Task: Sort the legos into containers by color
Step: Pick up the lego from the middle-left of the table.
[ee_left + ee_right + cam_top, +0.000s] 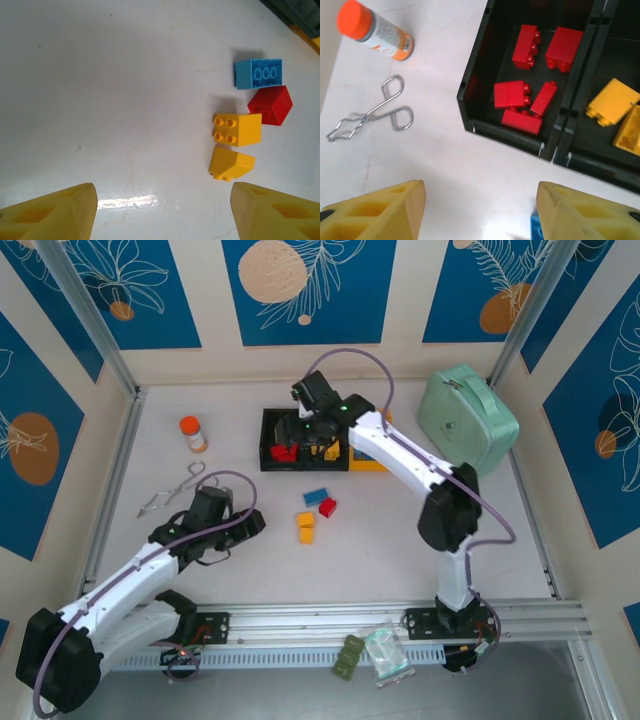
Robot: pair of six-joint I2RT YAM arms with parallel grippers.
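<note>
Between the two arms, on the white tabletop (100, 100), four loose plastic bricks lie close together: a light-blue brick (258, 73), a red brick (270, 104), a studded yellow-orange brick (238, 129) and a sloped yellow-orange brick (231, 163). My left gripper (162, 200) hovers near them, jaws spread and empty. My right gripper (482, 197), also open and empty, hangs by the black rectangular plastic bin (477, 75) holding five red bricks (512, 94) (the neighbouring black bin (600, 167) holds yellow bricks (612, 100)).

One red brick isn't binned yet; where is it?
In the top view the loose red lego lies mid-table, just right of the blue lego and in front of the black containers.
</note>
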